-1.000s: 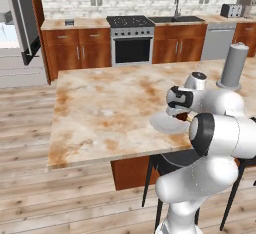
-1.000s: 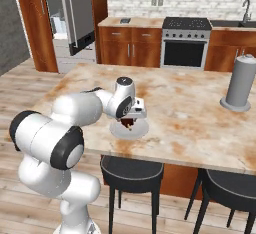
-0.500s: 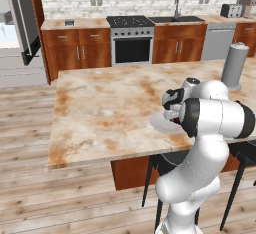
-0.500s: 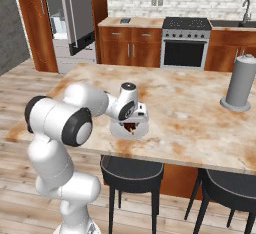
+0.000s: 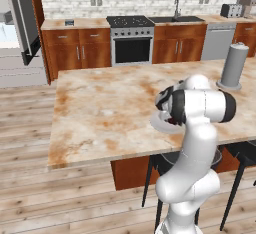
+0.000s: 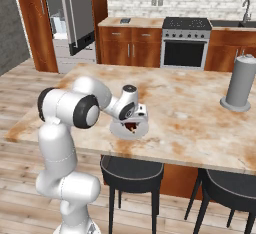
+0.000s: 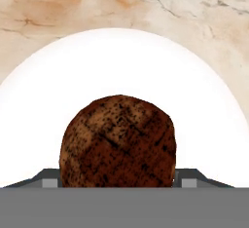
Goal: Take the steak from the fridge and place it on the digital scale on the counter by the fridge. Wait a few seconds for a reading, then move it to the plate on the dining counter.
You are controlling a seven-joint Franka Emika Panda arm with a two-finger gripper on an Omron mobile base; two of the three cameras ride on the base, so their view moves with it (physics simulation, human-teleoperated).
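The steak is a dark red-brown lump sitting low over the white plate, and my gripper is shut on the steak, a grey finger pressed to each side. From the base, the gripper hangs over the plate near the front edge of the dining counter; the arm hides most of the plate from the left. Far back, the fridge stands with its door open, and the digital scale lies on the counter beside it.
A tall grey canister stands on the island's right side. Black stools are tucked under its front edge. A stove, sink and toaster line the back wall.
The arm's elbow has swung round and upward while the hand stayed over the plate with the steak, settling slightly lower.
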